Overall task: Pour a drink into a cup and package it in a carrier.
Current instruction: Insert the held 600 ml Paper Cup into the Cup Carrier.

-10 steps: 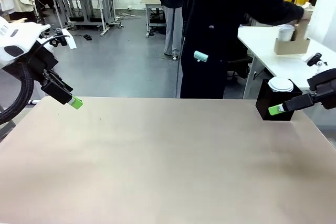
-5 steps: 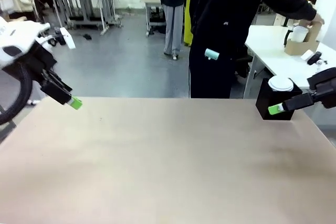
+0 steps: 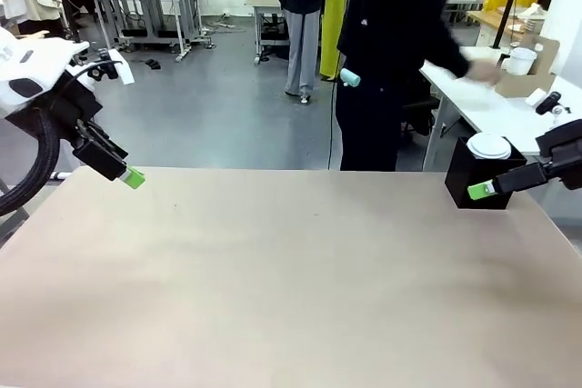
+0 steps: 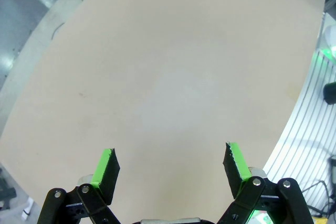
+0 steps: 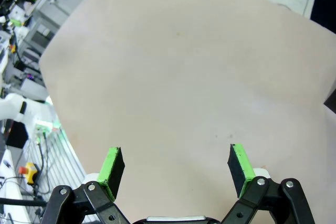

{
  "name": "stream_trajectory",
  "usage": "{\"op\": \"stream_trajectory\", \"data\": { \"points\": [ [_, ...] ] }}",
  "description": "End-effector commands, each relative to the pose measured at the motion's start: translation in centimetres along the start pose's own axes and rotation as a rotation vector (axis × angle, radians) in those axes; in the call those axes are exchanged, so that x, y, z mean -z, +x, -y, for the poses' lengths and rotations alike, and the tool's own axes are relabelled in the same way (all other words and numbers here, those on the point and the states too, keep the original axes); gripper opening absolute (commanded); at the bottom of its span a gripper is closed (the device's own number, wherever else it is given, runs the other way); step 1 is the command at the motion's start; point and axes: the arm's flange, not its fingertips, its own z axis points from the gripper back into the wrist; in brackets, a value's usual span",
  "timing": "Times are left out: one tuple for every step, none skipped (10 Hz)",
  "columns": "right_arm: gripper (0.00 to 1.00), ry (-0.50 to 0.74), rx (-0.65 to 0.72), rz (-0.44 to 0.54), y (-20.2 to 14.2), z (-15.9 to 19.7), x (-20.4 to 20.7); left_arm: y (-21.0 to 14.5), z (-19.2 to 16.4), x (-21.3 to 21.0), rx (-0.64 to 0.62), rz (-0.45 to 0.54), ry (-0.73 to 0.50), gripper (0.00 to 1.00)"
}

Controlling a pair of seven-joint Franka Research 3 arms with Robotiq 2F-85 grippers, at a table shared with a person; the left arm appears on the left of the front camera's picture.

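Observation:
The brown cardboard carrier [image 3: 527,83] stands on a white side table [image 3: 482,106] beyond the far right corner, with a white cup [image 3: 520,61] in it. The drink is in view. A person in black stands at the far side, one hand [image 3: 482,68] stretched over that side table. My left gripper [image 3: 134,178] hangs open above the far left of the beige table [image 3: 291,270], and its own view has the jaws [image 4: 170,156] wide apart over bare tabletop. My right gripper [image 3: 479,191] is open at the far right, its jaws [image 5: 173,163] holding nothing.
A black box [image 3: 473,184] sits at the table's far right corner just behind my right gripper, with a white lidded cup [image 3: 488,145] on top of it. Other people and workbenches stand farther back in the room.
The person has stepped to the right, set the carrier with the cup down on the side table and drawn the hand back from it. Neither arm has moved.

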Motion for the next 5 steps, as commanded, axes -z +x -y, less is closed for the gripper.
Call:
{"op": "stream_trajectory", "data": {
  "points": [
    [1.00,-0.011,0.007,0.003,0.01,-0.01,-0.13,-0.08,0.01,-0.03,-0.011,-0.002,-0.002,1.00],
    [1.00,-0.011,0.007,0.003,0.01,-0.01,-0.13,-0.08,0.01,-0.03,-0.011,-0.002,-0.002,1.00],
    [1.00,-0.011,0.007,0.003,0.01,-0.01,-0.13,-0.08,0.01,-0.03,-0.011,-0.002,-0.002,1.00],
    [1.00,-0.011,0.007,0.003,0.01,-0.01,-0.13,-0.08,0.01,-0.03,-0.011,-0.002,-0.002,1.00],
    [1.00,-0.011,0.007,0.003,0.01,-0.01,-0.13,-0.08,0.01,-0.03,-0.011,-0.002,-0.002,1.00]
  ]
}}
